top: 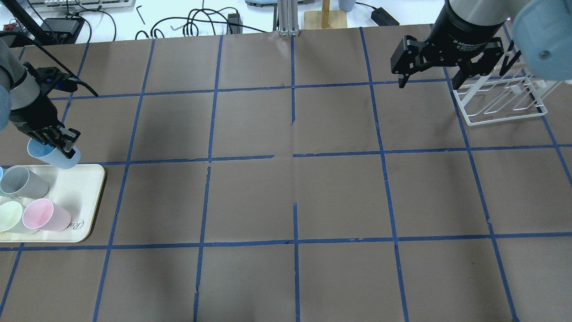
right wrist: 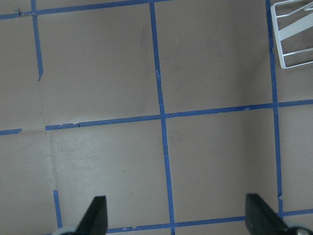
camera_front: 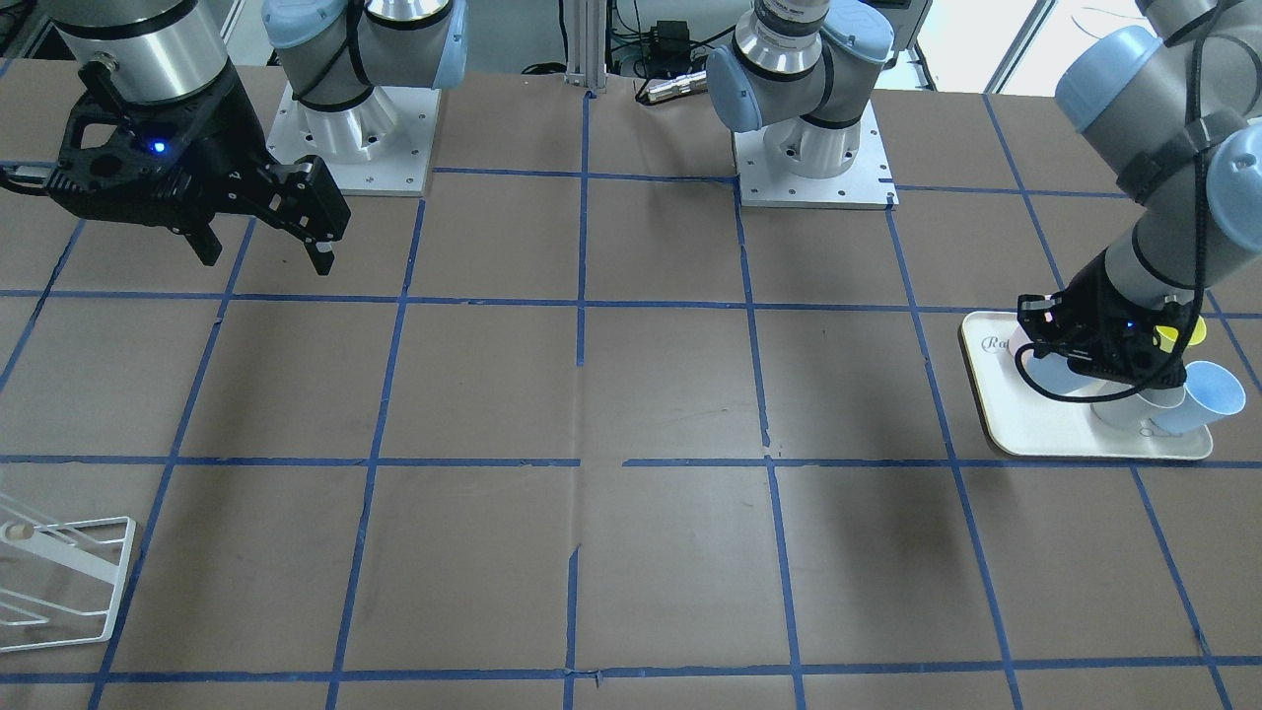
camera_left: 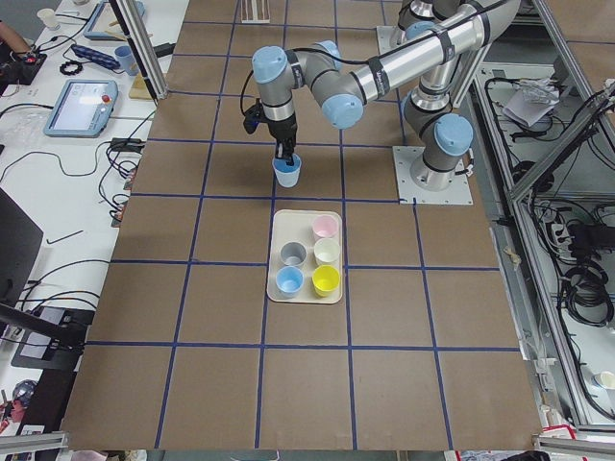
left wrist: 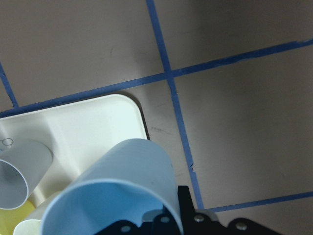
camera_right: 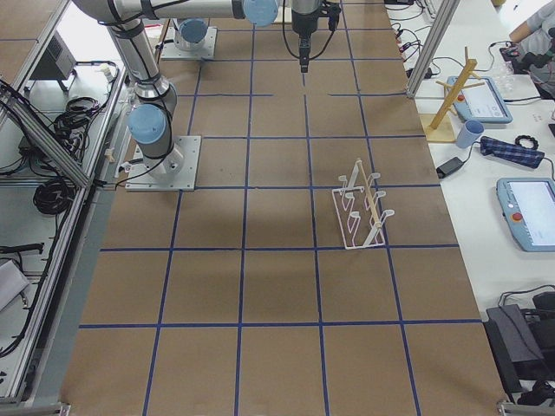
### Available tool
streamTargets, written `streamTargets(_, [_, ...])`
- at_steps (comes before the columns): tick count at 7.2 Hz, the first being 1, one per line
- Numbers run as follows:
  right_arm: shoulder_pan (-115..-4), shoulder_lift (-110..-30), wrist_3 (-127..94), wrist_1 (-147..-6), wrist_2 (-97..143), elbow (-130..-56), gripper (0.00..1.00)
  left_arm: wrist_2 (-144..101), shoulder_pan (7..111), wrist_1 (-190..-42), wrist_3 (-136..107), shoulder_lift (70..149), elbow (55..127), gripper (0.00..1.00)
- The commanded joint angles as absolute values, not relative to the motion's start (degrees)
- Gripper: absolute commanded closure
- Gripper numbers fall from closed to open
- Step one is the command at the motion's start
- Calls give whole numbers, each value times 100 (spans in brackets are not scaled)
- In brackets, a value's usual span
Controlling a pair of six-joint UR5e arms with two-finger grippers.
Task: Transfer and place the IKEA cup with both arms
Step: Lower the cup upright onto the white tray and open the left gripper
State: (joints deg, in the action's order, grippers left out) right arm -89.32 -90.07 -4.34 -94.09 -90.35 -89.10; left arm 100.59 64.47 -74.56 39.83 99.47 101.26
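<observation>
The light-blue IKEA cup is held in my left gripper, which is shut on its rim. The cup is tilted and hangs just past the far edge of the cream tray. It also shows in the front view, the left side view and the left wrist view. My right gripper is open and empty, high over the far right of the table, next to the wire rack. Its fingers show wide apart in the right wrist view and the front view.
On the tray stand a grey cup, a pink cup, a pale green cup, a yellow cup and a second blue cup. A white wire rack stands at the far right.
</observation>
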Motion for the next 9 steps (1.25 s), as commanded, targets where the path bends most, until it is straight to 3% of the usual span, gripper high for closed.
streamTargets(1, [-8938,-9009,-422,-9422,-9105,-8956,0,10116,6223,-7006,4384,10483,10125,100])
streamTargets(9, [-8938,-9035,-431,-9413,-9097,-8974,0,10151,5748,-6600,4746,11144,10239,100])
